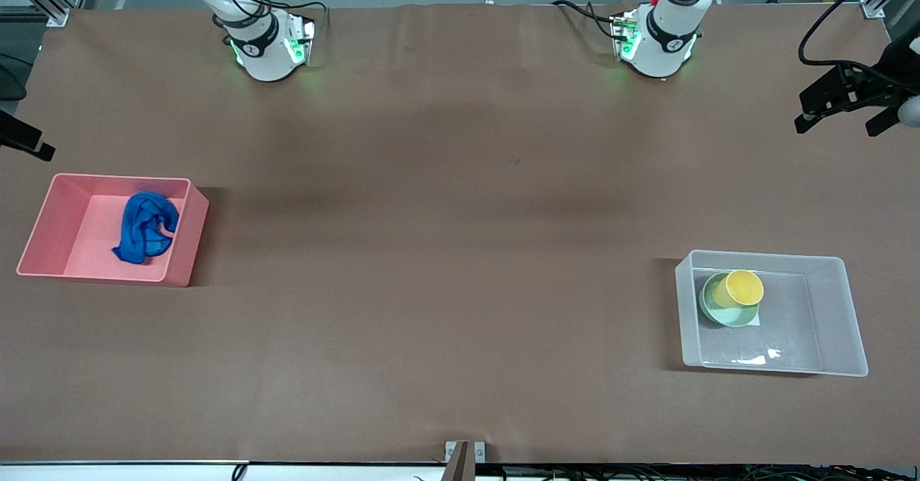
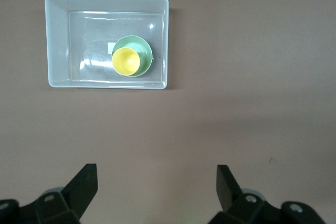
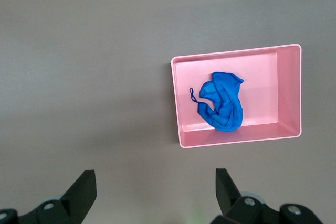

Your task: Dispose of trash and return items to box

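Note:
The blue rag lies in the pink bin at the right arm's end of the table; both show in the right wrist view, rag and bin. The yellow cup sits in the mint-green bowl inside the clear box at the left arm's end. The left wrist view shows the cup, bowl and box. My left gripper is open and empty, high over bare table. My right gripper is open and empty, high over bare table.
The brown table top stretches between the bin and the box. The two arm bases stand along the table's edge farthest from the front camera. One finger of my right gripper shows at the front view's edge.

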